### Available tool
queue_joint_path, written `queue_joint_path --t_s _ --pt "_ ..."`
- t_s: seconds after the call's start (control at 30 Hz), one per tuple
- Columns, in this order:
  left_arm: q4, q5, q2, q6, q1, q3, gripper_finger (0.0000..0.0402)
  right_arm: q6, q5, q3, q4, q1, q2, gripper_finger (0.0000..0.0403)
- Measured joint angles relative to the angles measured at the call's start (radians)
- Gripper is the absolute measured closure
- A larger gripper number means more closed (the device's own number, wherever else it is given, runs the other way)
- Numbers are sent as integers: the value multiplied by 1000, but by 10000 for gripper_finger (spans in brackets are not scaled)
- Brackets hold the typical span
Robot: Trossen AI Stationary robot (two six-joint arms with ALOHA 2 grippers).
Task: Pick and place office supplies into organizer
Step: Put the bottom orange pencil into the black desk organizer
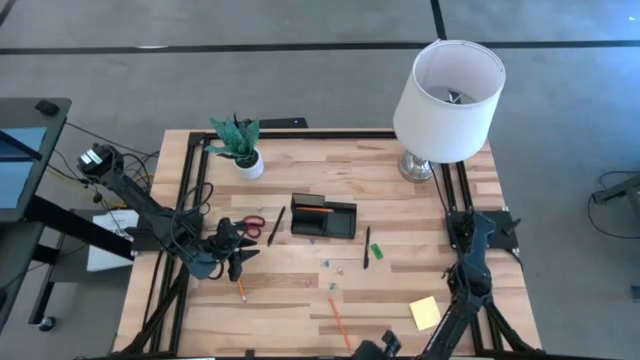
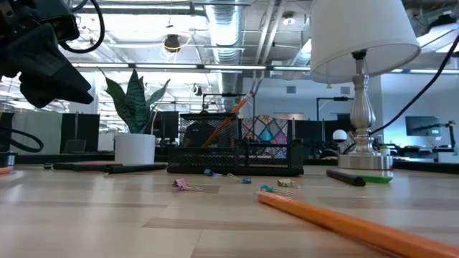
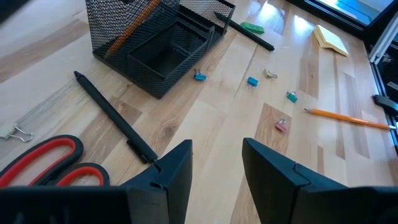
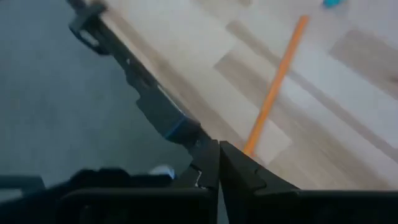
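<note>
The black mesh organizer (image 1: 323, 218) stands mid-table with an orange pencil (image 1: 314, 210) leaning in it. Red-handled scissors (image 3: 50, 165) and a black pen (image 3: 115, 115) lie left of it. My left gripper (image 3: 214, 165) hovers open just beyond them, with nothing between its fingers. A second pen (image 1: 366, 245) and a green block (image 1: 376, 250) lie right of the organizer. Small clips (image 3: 252, 81) are scattered in front of it. A yellow sticky-note pad (image 1: 424, 312) and an orange pencil (image 4: 273, 81) lie near the front edge. My right gripper (image 4: 219, 163) hangs shut over that pencil's near end.
A potted plant (image 1: 240, 145) stands at the far left and a white-shaded lamp (image 1: 445, 95) at the far right. Another short pencil (image 1: 241, 290) lies in front of my left gripper. A black bracket (image 4: 155, 112) lines the table's near edge, with grey floor beyond it.
</note>
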Motion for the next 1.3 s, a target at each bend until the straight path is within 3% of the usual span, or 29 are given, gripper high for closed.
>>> queue_joint_path --t_s 0.2,0.37,0.73,0.87,0.97,1.17,1.3 --pt "0 4 0 -1 0 0 265 -94 -60 -1 6 -28 1 352" --pt "0 4 0 -2 0 0 265 -62 -164 -1 23 -38 1 318" --pt "0 4 0 8 0 0 265 -52 -265 -21 122 -24 0 251" --pt "0 5 0 8 0 0 265 -68 -288 -21 130 -27 0 239" --pt "0 11 0 9 0 0 265 -149 -417 -21 114 -53 0 235" --pt "-6 11 0 9 0 0 265 -40 -404 -22 58 -95 25 238" --pt "-37 15 0 7 0 0 265 -34 -487 -21 73 -111 42 245"
